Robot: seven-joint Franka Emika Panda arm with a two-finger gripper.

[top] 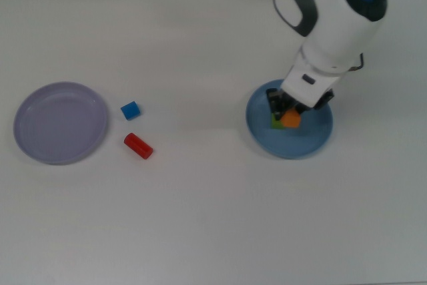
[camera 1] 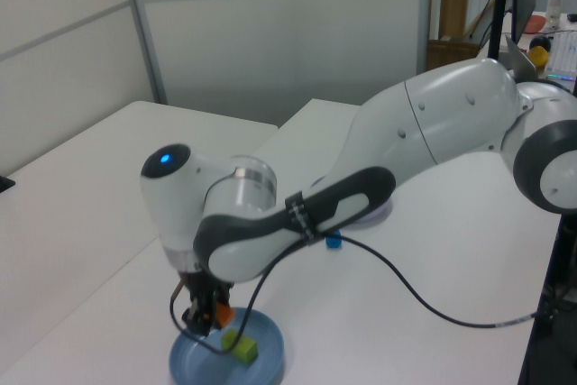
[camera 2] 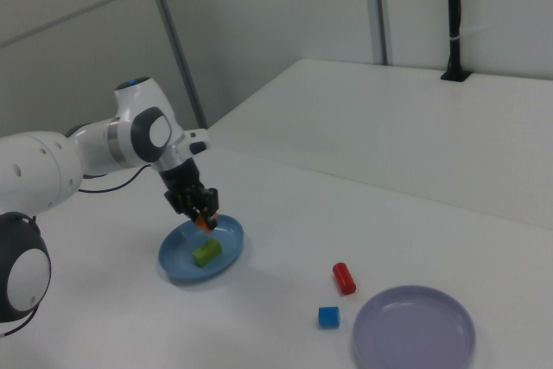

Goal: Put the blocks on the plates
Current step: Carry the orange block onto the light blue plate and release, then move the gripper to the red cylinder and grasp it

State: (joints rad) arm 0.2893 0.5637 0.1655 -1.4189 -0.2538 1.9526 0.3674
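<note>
My gripper [top: 285, 113] [camera 1: 209, 316] [camera 2: 200, 212] hangs over the blue plate [top: 313, 139] [camera 1: 203, 367] [camera 2: 177, 265], shut on the orange block [top: 291, 119] [camera 1: 224, 315] [camera 2: 204, 219], which is held a little above the plate. The lime-green block [top: 275, 123] [camera 1: 239, 346] [camera 2: 206, 252] lies in that plate, partly hidden by the gripper in the top view. Far off at the top view's left stands the lavender plate [top: 60, 123] [camera 2: 415, 328]. Between the plates, on the table, lie the blue cube [top: 131, 109] [camera 1: 334, 241] [camera 2: 328, 316] and the red oblong [top: 139, 145] [camera 2: 344, 277].
The white arm [camera 1: 424, 132] arches over the table in the left view and hides most of the lavender plate there. A black cable [camera 1: 424, 290] loops from the arm down to the table's right edge.
</note>
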